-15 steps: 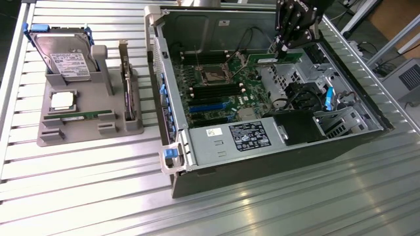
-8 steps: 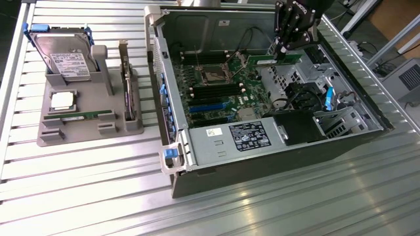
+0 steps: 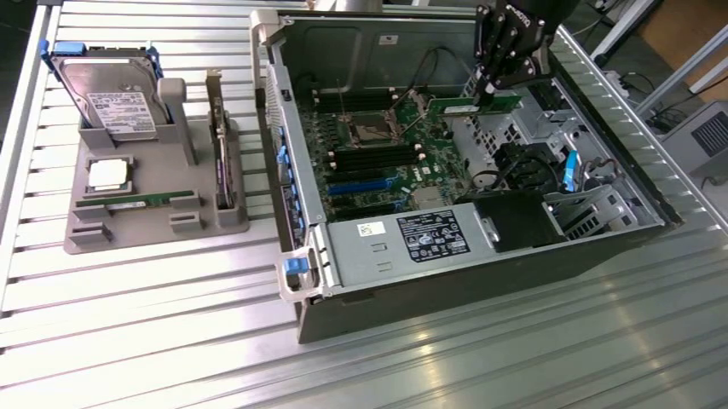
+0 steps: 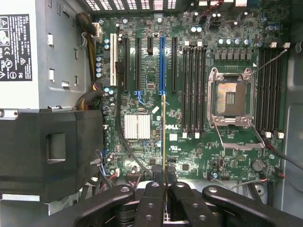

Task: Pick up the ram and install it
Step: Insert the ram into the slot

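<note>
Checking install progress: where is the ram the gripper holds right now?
The thin green ram stick is pinched in the black gripper at the exterior view's upper right, held over the green motherboard inside the open grey computer case.

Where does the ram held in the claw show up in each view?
Exterior view: the ram hangs as a green strip under the claw, over the motherboard, toward the exterior view's right.
Wrist view: the ram shows edge-on as a thin line running from the claw to the blue slot.
Shared landmark: the empty CPU socket.
</note>
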You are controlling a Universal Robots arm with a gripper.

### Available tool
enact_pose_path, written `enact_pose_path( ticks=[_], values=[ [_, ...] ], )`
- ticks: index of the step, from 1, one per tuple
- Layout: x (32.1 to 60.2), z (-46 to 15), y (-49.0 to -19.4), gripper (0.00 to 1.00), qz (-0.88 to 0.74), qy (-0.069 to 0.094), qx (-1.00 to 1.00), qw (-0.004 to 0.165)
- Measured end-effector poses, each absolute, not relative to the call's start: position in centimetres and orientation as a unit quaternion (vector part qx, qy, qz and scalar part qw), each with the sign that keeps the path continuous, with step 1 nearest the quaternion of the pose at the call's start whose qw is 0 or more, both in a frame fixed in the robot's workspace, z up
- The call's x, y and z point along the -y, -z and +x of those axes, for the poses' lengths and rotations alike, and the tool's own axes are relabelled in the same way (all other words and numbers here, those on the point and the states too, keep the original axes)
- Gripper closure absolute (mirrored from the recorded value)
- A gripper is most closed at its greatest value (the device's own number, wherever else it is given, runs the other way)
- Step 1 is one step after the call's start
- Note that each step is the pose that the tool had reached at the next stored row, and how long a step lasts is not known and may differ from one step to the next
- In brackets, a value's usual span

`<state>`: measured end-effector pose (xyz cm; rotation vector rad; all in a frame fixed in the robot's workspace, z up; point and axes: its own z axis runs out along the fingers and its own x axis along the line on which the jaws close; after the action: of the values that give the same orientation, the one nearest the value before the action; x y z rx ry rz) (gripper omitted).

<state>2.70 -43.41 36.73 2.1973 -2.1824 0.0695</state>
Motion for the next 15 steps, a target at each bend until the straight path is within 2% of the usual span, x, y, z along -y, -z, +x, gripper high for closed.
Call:
enact_pose_path(
  ticks=[15],
  values=[
    [43.4,1.5,-35.9,0.88,0.709,-0.022,0.704,0.022]
  ],
)
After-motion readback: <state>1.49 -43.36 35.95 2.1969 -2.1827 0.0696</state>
